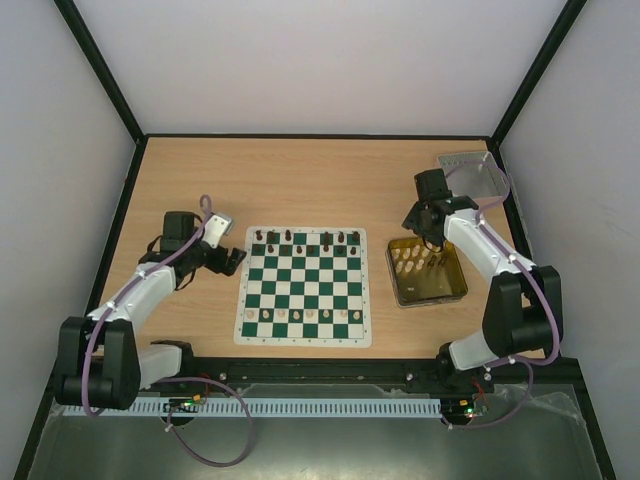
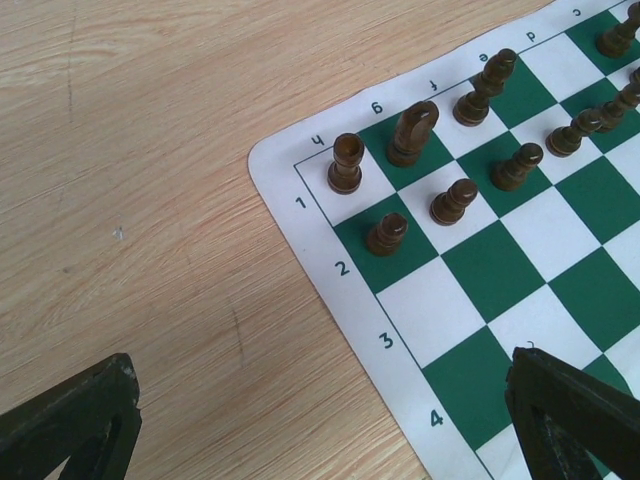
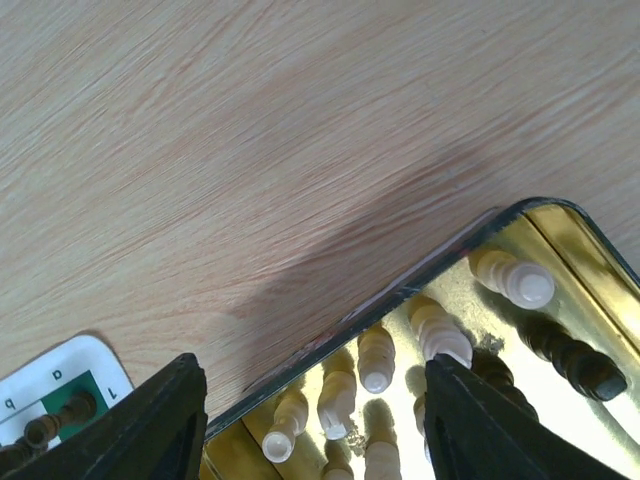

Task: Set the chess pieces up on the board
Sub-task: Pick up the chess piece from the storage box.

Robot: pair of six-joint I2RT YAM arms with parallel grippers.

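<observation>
The green and white board (image 1: 304, 286) lies mid-table, with dark pieces (image 1: 305, 238) along its far edge and cream pieces (image 1: 300, 315) along its near edge. In the left wrist view several dark pieces (image 2: 455, 200) stand on the board's corner (image 2: 300, 170). My left gripper (image 1: 228, 260) is open and empty, just left of the board. My right gripper (image 1: 432, 245) is open and empty above the far edge of the gold tin (image 1: 427, 271), over upright cream pieces (image 3: 376, 358) and dark pieces (image 3: 570, 355) inside it.
A grey square tray (image 1: 473, 172) sits at the far right corner by the wall. Bare wooden table lies beyond the board and left of it (image 2: 150, 200). The gold tin's rim (image 3: 400, 290) runs under the right gripper.
</observation>
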